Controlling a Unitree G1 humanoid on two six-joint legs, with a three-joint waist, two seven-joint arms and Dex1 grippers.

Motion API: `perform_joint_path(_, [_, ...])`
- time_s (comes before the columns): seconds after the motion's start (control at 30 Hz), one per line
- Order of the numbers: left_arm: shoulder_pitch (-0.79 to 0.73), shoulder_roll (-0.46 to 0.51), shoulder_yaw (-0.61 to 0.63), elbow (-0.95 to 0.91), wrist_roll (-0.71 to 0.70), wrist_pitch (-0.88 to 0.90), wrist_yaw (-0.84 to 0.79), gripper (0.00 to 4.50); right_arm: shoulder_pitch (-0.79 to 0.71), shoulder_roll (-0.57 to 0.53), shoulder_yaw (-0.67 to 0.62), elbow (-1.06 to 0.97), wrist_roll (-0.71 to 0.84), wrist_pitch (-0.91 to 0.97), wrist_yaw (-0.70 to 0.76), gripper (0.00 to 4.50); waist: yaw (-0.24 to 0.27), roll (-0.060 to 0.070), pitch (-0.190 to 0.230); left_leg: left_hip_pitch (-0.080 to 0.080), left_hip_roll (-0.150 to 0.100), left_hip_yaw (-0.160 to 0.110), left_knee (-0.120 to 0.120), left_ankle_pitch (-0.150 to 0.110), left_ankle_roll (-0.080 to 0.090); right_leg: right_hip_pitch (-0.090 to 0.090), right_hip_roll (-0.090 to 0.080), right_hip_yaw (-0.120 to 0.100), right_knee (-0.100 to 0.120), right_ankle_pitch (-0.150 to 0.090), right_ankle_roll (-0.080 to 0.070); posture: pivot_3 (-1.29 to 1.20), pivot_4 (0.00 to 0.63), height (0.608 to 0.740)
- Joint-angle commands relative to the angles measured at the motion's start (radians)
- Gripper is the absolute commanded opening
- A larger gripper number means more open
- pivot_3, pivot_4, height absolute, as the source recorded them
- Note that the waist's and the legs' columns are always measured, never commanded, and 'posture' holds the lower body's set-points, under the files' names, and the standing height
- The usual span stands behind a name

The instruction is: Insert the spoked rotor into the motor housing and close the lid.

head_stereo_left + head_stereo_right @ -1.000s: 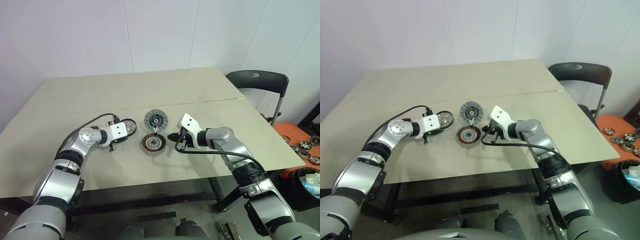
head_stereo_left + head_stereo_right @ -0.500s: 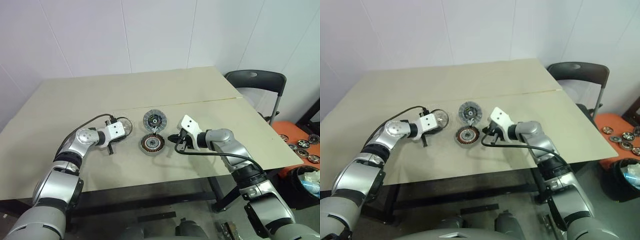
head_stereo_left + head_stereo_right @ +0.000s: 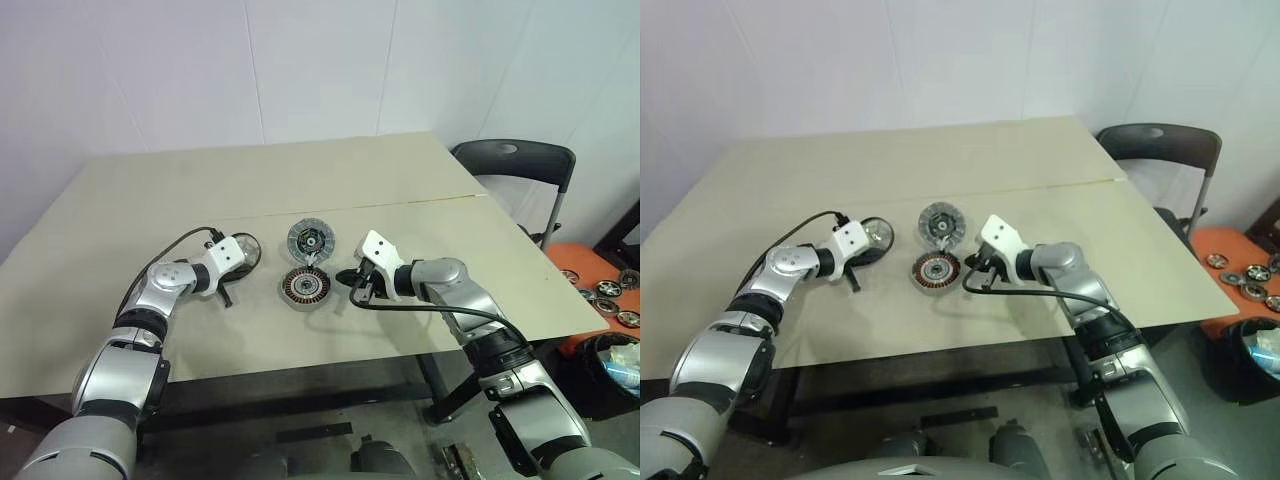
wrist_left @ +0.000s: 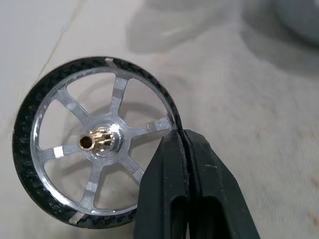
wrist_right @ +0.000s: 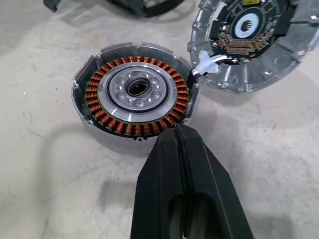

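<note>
A: Start big. What sits on the desk [image 3: 400,170]?

B: The motor housing [image 3: 306,289] lies near the middle, copper windings facing up. The lid [image 3: 311,239] lies flat just behind it, touching its rim in the right wrist view. The spoked rotor [image 3: 249,251] is to the left of both, at the tip of the left gripper [image 4: 182,137].

A: Any change from a second ago?

B: The left gripper's jaws, partly spread then, are now pressed together on the rotor's rim, pinching it beside one spoke. The wrist has rolled, so the white block on it sits at a different angle, and the rotor now looks tipped up rather than flat, though how far off the desk I cannot tell.

A: And the right side?

B: The right gripper [image 5: 178,132] has not moved; its jaws are pressed together on nothing, tips just short of the housing's near wall. Housing and lid lie where they did
</note>
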Motion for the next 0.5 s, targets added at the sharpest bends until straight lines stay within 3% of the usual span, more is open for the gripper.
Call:
perform_joint_path(0.03, [-0.023,-0.042,0.155,-0.177,-0.227,0.162,-0.071,0.01,-0.012,0.001,-0.002,-0.02,0.005,-0.01,0.003,0.0,0.003,-0.002,0.001,-0.004,0.0,-0.001,0.001,0.0,0.0,-0.003,0.0,-0.001,0.0,0.0,0.0,0.0,0.0,0.74])
perform_joint_path(0.17, [0.042,-0.089,0.258,-0.485,-0.442,0.46,-0.09,0.01,-0.016,-0.001,-0.002,-0.017,0.006,-0.01,0.008,0.0,-0.009,-0.003,0.001,-0.021,-0.001,-0.002,0.003,0.0,0.0,-0.019,-0.001,0.001,0.002,0.003,-0.005,0.0,0.0,0.74])
perform_joint_path(0.33, [0.147,-0.144,0.375,-0.859,-0.744,0.862,0.022,0.01,-0.021,-0.015,-0.009,-0.003,0.008,-0.019,0.021,0.0,-0.028,-0.003,0.001,-0.021,0.0,-0.002,0.002,0.0,0.0,-0.022,-0.001,0.003,0.003,0.004,-0.005,0.0,0.0,0.74])
perform_joint_path(0.5, [0.215,-0.188,0.467,-1.059,-0.99,1.096,0.145,0.01,-0.029,-0.031,-0.017,0.015,0.006,-0.029,0.032,0.0,-0.031,-0.004,0.002,-0.016,0.0,-0.002,0.004,0.0,0.0,-0.017,-0.001,0.003,0.006,0.004,-0.005,0.0,0.0,0.74])
